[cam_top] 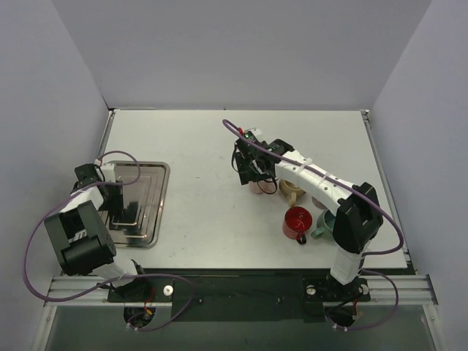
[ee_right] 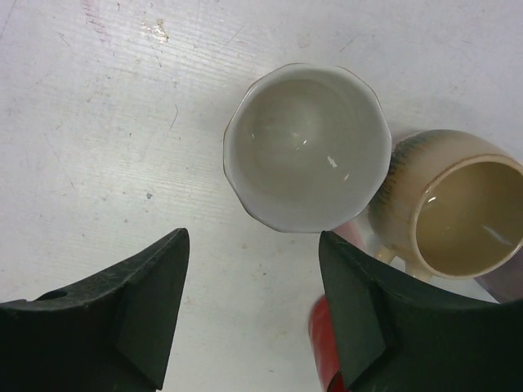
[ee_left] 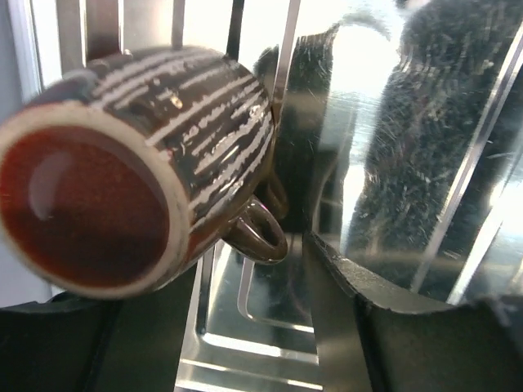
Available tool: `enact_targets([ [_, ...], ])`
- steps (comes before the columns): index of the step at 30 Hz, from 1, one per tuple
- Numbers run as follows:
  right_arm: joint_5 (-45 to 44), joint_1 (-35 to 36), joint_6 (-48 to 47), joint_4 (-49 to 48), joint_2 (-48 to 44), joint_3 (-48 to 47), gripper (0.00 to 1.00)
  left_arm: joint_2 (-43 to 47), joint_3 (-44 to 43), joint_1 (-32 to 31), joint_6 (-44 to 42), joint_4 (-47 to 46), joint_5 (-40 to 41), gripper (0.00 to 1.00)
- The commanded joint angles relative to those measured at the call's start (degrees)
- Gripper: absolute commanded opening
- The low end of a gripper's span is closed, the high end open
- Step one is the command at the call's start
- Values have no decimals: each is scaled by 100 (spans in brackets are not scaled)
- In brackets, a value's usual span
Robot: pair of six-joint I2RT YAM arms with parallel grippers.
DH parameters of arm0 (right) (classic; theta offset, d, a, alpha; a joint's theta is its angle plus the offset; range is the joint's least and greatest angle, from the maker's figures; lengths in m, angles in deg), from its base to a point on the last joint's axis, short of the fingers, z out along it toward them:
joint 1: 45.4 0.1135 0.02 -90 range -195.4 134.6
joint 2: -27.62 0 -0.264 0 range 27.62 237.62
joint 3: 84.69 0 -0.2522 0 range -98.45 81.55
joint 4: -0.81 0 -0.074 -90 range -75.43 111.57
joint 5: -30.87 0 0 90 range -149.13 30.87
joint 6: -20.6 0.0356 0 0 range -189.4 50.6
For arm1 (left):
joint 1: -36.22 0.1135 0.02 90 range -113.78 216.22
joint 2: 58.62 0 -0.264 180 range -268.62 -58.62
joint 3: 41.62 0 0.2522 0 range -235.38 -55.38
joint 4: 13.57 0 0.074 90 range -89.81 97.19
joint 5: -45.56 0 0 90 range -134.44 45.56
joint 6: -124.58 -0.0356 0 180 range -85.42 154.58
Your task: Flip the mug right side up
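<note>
A dark brown mug (ee_left: 139, 163) with white stripes stands upside down on the metal tray (ee_left: 261, 351), its base toward the left wrist camera and its handle (ee_left: 257, 233) pointing sideways. My left gripper (ee_left: 245, 286) stands open around it; the base hangs over the left finger and the handle sits in the gap between the jaws. In the top view that gripper (cam_top: 113, 196) hides the mug over the tray (cam_top: 150, 179). My right gripper (ee_right: 253, 245) is open and holds nothing, hovering just short of an upright white cup (ee_right: 306, 147).
Beside the white cup stands an upright beige mug (ee_right: 458, 212). A red mug (cam_top: 297, 221) and a green one (cam_top: 322, 223) stand near the right arm's base. The right gripper (cam_top: 252, 170) hangs over the pale cup (cam_top: 257, 187) at mid-table.
</note>
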Motion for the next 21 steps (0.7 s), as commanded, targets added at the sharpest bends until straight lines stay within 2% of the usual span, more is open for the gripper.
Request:
enact_targets([
  [1, -376, 117, 37, 373, -360, 51, 60, -305, -313, 10, -63, -459, 177, 56],
  [6, -376, 153, 1, 373, -597, 122, 60, -323, -234, 19, -177, -739, 220, 39],
  [12, -438, 188, -25, 373, -764, 262, 60, -341, -287, 19, -300, -863, 238, 26],
  [14, -429, 179, -25, 373, -825, 297, 60, -332, -304, 19, -318, -915, 282, 5],
  [15, -438, 188, -25, 373, -843, 341, 60, -280, -304, 28, -353, -907, 282, 0],
  [19, -569, 223, -60, 417, -1080, 438, 60, 132, -348, 28, -450, -635, -95, 0],
  [21, -709, 284, -95, 461, -1290, 482, 60, 484, -401, 28, -459, -206, -560, 0],
])
